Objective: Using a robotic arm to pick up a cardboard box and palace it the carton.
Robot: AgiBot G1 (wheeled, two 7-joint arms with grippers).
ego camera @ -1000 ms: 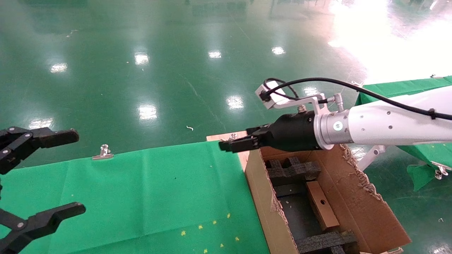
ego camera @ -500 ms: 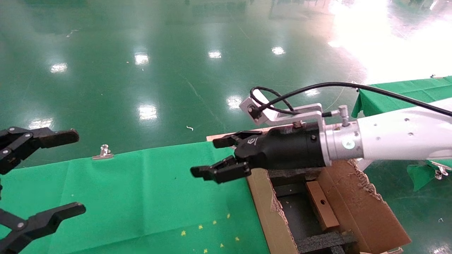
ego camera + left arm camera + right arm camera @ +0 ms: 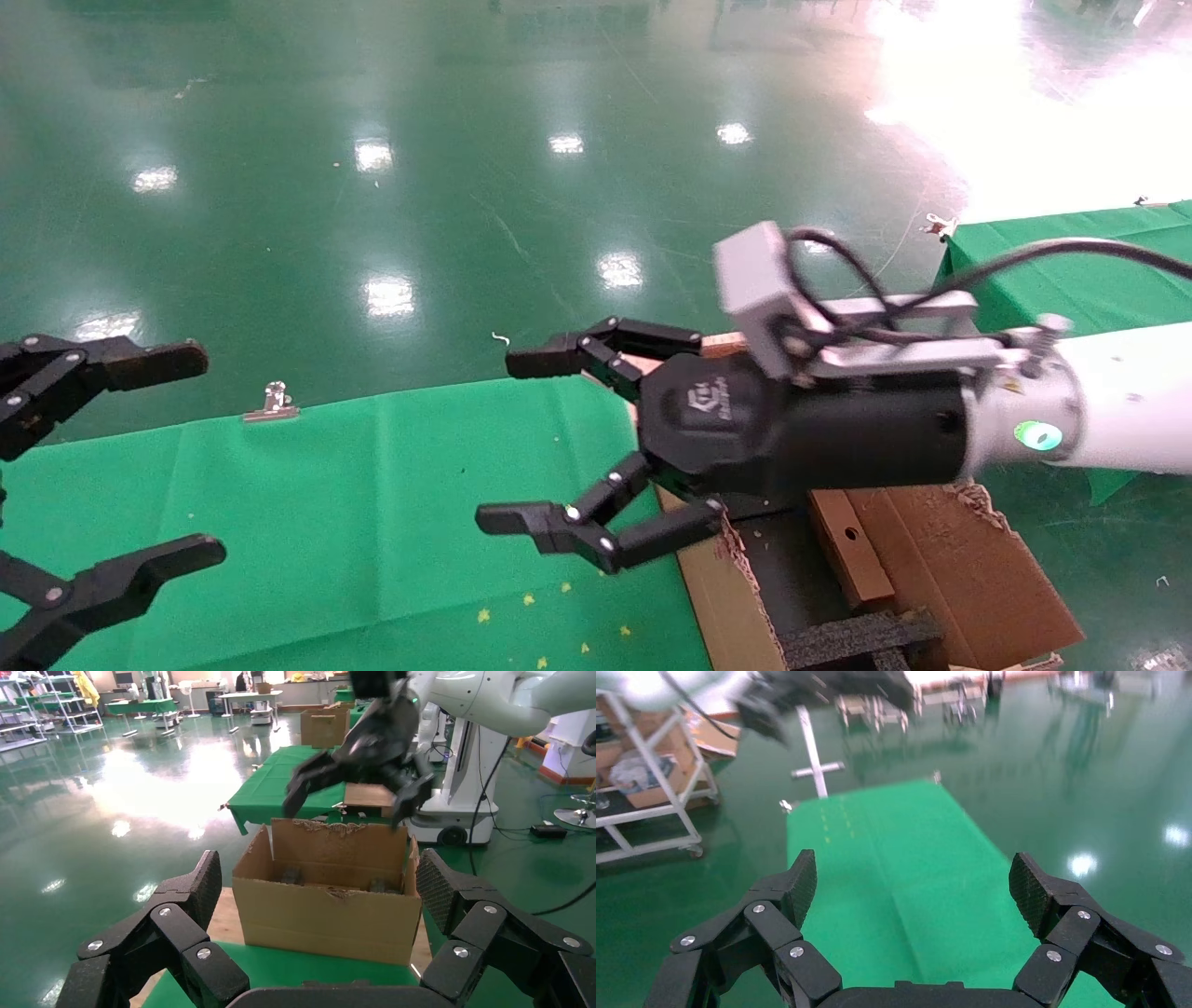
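Observation:
The small cardboard box (image 3: 843, 550), brown with one round hole, lies inside the large carton (image 3: 717, 596) between black foam inserts (image 3: 857, 638), at the table's right end. My right gripper (image 3: 498, 438) on the white arm is open and empty. It hangs over the green cloth just left of the carton, by its far-left corner. In the right wrist view it (image 3: 912, 881) faces bare cloth. My left gripper (image 3: 209, 452) is open and empty at the far left. The left wrist view (image 3: 320, 885) looks at the carton (image 3: 327, 910) and the right gripper (image 3: 358, 748) above it.
A green cloth (image 3: 372, 522) covers the table, with a metal clip (image 3: 273, 403) on its far edge. Another green-covered table (image 3: 1071, 242) stands at the back right. The carton's torn flap (image 3: 968, 559) sticks out to the right. A white shelf cart (image 3: 645, 776) stands beyond the cloth.
My right gripper has swung from over the carton's far end to the left and nearer, over the cloth. Its fingers have stayed wide open. The left gripper has not moved.

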